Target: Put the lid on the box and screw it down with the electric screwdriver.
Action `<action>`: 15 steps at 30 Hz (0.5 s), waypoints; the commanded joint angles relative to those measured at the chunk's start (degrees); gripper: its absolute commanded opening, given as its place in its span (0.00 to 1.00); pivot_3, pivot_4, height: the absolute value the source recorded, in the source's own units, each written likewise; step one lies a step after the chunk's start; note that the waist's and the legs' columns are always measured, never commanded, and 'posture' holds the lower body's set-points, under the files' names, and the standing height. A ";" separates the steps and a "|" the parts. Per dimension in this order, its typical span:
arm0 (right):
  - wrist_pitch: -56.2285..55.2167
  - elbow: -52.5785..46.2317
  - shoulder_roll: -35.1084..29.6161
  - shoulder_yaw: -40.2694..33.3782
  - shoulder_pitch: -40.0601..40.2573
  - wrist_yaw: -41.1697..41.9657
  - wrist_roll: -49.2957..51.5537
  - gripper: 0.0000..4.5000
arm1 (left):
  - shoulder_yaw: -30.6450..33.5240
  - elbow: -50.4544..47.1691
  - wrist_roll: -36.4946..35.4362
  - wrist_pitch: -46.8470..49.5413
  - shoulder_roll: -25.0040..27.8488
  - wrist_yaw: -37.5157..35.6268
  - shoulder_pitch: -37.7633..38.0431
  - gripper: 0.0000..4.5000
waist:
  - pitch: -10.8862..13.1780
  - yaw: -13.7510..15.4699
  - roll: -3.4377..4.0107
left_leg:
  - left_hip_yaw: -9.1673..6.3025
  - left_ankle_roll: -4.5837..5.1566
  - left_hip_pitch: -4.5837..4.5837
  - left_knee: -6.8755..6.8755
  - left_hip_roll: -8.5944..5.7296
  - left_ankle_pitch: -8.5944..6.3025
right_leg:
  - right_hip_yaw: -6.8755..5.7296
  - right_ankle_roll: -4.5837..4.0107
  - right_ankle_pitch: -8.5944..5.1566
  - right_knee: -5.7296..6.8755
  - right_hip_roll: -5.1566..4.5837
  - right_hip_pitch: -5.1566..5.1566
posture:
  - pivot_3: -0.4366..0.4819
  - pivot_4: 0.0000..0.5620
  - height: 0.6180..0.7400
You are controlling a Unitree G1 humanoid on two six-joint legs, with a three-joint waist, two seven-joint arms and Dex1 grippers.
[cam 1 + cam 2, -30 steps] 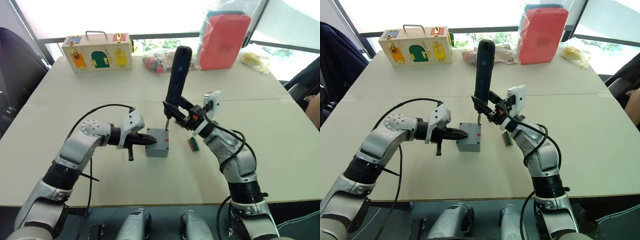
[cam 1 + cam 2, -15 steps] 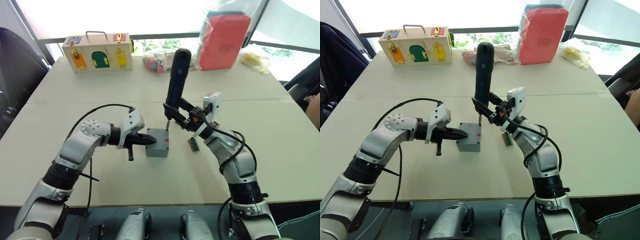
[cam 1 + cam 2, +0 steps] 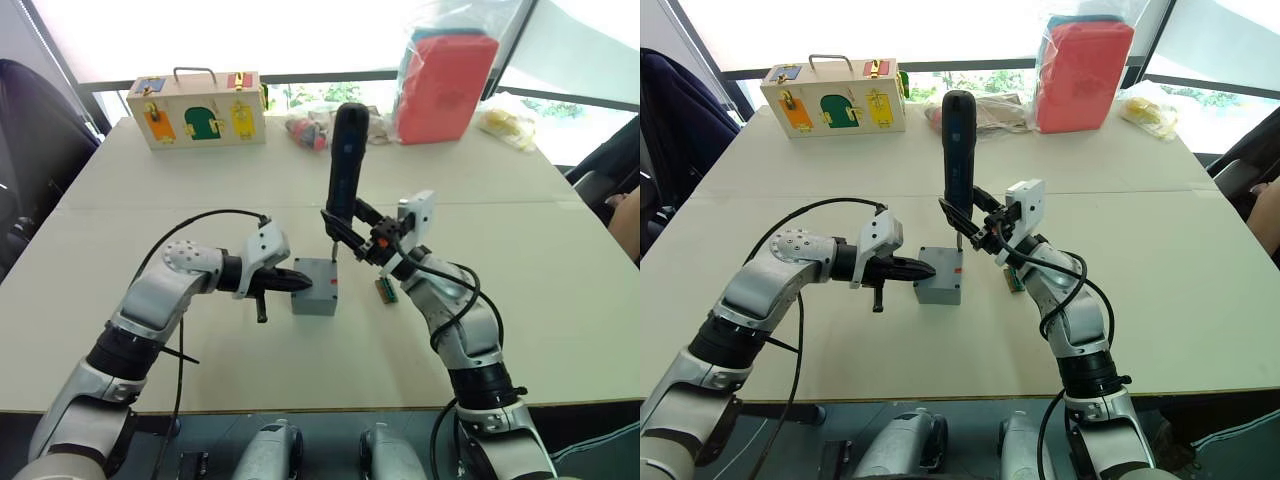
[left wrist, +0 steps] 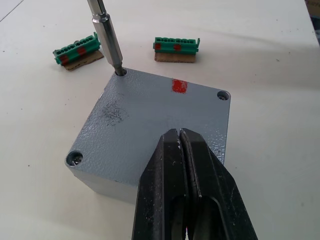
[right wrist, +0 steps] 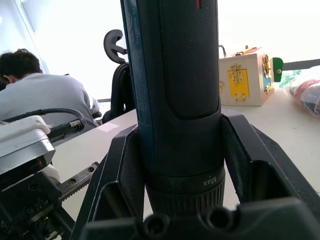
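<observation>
Frame centre: left gripper (image 4: pixel 181 150), closed and empty, pins lid (image 4: pixel 150 125) on box (image 3: pixel 314 297); right gripper (image 5: pixel 172 165) clamps electric screwdriver (image 3: pixel 346 160) upright, bit in corner screw hole.

Box (image 3: pixel 315 286) w/ lid (image 4: pixel 160 122) on top sits just right of left gripper (image 3: pixel 300 281), whose shut tips rest on lid's middle. Right gripper (image 3: pixel 345 226) is behind and above box, clamped round electric screwdriver (image 3: pixel 346 160), which stands upright w/ bit in lid's far corner hole. Two connector pieces (image 4: pixel 176 46) lie on table (image 3: pixel 560 270) right of box, below right gripper. Wooden box (image 3: pixel 196 106) is far behind left gripper, at table's far edge.
</observation>
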 commanded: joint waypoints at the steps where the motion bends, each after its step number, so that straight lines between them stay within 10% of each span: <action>1: 0.96 3.59 -0.02 1.22 3.24 0.17 -1.69 0.39 | -0.37 -0.45 0.45 -0.04 0.07 0.03 0.59 0.00 | -0.02 0.00 0.00 | 0.00 0.02 0.07 -0.03 0.00 -0.01 | 0.00 0.00 0.00 -0.02 0.00 0.01 | 0.48 0.27 1.00; 15: 0.22 7.54 -1.59 3.08 4.98 -1.02 -6.38 0.39 | -0.63 -0.11 0.77 -0.44 -0.23 -0.18 0.75 0.00 | -0.88 0.02 -0.03 | -0.01 0.08 0.21 -0.09 0.01 -0.07 | 0.02 -0.07 -0.05 -0.05 0.00 0.04 | 0.48 0.27 1.00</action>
